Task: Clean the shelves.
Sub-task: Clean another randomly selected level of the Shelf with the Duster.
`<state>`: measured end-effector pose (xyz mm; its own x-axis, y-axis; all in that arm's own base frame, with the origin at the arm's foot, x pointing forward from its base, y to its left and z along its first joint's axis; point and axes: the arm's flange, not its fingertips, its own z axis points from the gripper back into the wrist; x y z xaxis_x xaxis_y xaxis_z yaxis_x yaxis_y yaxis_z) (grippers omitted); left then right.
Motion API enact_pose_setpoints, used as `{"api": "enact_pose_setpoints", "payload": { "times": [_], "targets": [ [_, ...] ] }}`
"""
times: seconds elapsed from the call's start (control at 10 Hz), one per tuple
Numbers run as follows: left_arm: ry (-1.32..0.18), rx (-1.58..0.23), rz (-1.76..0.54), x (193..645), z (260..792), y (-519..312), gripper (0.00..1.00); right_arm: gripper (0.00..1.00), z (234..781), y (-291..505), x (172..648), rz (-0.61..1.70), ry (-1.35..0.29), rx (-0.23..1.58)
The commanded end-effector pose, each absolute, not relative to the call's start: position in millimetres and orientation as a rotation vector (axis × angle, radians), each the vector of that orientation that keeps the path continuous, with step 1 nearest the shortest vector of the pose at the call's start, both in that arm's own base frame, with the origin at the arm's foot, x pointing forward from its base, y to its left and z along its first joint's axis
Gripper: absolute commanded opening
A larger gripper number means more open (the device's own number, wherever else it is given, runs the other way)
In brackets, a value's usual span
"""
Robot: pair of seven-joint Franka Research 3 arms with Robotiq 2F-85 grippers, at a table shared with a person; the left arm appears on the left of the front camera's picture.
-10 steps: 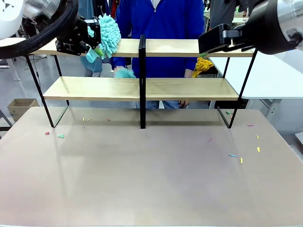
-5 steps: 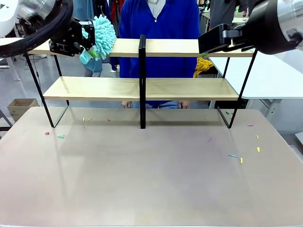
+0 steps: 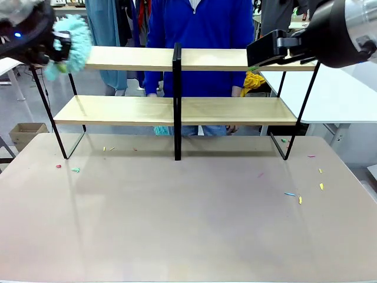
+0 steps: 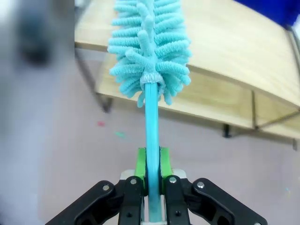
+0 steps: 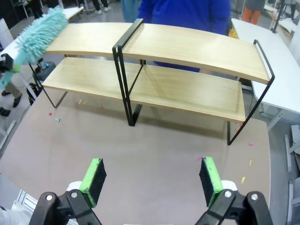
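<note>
A: Where do we see the shelves [image 3: 135, 59]?

B: They stand on the far half of the bench [image 3: 188, 236], between us and a person in a blue top [image 3: 197, 23]. We see two tiers of light-wood boards on a thin black frame, with a black upright in the middle.

A: And our left gripper [image 4: 152, 161]?

B: It is clamped on the thin handle of a teal duster [image 4: 150, 42]. The green pads [image 4: 140, 161] press the handle from both sides. From the front, the fluffy head sits up at the left end of the top board.

A: Is the head touching the wood?

B: We cannot tell. The front view is blurred there. From the left wrist, the head covers the board's corner, but contact is not clear.

A: What about our right gripper [image 5: 152, 180]?

B: Its jaws stand wide apart with nothing between them. It hangs high above the bench, looking down over both tiers. From the front, that arm crosses the right end of the top board.

A: Anything on the boards?

B: They look bare. A few small coloured scraps [image 3: 291, 194] lie on the bench, some near the rack's left foot and more toward the right side.
</note>
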<state>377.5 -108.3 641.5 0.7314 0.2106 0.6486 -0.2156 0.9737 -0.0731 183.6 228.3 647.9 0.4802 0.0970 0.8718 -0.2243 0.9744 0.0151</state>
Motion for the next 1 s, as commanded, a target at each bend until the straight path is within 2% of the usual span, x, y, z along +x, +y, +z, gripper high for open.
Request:
{"api": "enact_pose_setpoints", "payload": {
  "times": [0.0,0.3,0.6,0.9],
  "targets": [
    [-0.918,0.275,0.418,367,661,-94,0.13,1.00,649,228,184,0.203,-1.051,0.139],
    [-0.994,0.023,0.306,346,682,-94,0.13,1.00,649,228,184,0.203,-1.051,0.139],
    [-0.932,-0.038,0.285,346,679,-92,0.13,1.00,649,228,184,0.203,-1.051,0.139],
    [-0.768,-0.498,0.167,333,706,-76,0.13,1.00,649,228,184,0.203,-1.051,0.139]
  ]
}}
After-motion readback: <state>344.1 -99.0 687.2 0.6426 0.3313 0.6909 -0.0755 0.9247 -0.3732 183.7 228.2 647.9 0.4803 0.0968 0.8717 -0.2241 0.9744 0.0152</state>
